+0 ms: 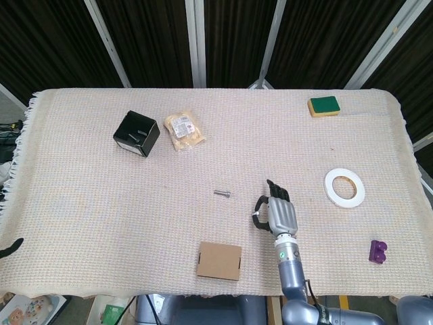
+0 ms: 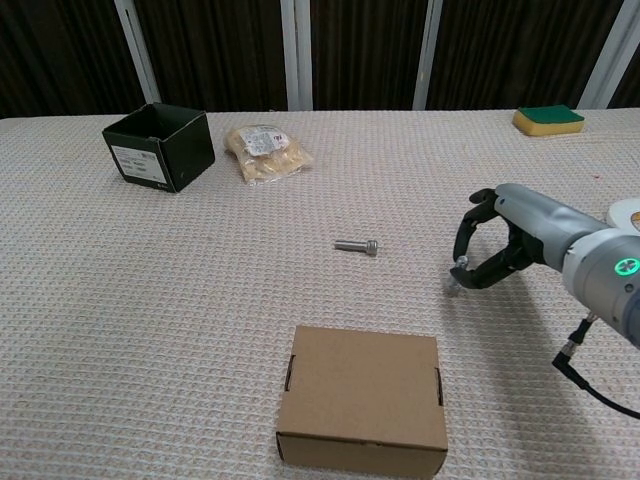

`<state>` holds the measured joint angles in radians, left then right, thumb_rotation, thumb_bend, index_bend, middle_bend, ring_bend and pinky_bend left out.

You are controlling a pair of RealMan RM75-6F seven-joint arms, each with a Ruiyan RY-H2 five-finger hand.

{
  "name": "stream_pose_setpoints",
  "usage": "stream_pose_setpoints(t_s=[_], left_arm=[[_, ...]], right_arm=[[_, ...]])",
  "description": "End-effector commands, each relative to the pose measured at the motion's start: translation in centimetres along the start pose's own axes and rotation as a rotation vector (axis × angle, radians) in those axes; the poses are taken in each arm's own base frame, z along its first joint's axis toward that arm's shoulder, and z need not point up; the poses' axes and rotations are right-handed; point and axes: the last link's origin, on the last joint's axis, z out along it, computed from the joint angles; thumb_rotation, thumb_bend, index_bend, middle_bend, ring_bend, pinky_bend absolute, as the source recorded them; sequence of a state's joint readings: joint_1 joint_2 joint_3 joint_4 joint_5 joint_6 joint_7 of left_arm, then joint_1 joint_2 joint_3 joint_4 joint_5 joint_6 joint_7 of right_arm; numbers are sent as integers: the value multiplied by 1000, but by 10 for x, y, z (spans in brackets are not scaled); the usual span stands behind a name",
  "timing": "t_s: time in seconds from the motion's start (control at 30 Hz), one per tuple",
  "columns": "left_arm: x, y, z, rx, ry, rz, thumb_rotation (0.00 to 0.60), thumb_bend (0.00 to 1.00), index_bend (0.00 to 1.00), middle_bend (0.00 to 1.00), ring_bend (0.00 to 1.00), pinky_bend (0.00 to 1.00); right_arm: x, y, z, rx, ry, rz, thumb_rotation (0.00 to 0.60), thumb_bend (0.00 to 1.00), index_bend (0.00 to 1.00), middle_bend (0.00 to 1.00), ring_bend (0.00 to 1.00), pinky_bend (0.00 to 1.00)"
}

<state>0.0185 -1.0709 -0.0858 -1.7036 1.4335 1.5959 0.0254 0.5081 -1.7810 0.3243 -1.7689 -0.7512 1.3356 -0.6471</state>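
Right hand over the cloth, near a bolt

The right hand [image 1: 279,212] hovers with fingers curved, holding a small screw; the bolt [image 1: 222,193] lies to its left, a cardboard box [image 1: 219,261] nearer the table's [image 1: 81,196] front edge.

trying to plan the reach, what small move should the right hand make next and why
Probably a short move forward and toward the robot's right, to carry the small screw the right hand already holds. The hand holds a small screw, its fingers curve facing the bolt, and the screw sits between their tips. The cardboard box sits nearer the robot, outside that line.
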Motion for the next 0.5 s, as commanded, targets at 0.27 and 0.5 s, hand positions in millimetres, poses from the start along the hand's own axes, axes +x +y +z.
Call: stream_pose_setpoints(t_s=[0.27, 0.5], left_arm=[[1, 0, 0, 1, 3, -2, 600, 147, 175, 128, 0, 48], [0, 0, 0, 1, 5, -1, 600, 147, 175, 128, 0, 49]], right_arm=[[11, 4, 6, -18, 10, -21, 600, 420, 656, 0, 0, 0], [29, 13, 10, -47, 36, -27, 600, 421, 656, 0, 0, 0]])
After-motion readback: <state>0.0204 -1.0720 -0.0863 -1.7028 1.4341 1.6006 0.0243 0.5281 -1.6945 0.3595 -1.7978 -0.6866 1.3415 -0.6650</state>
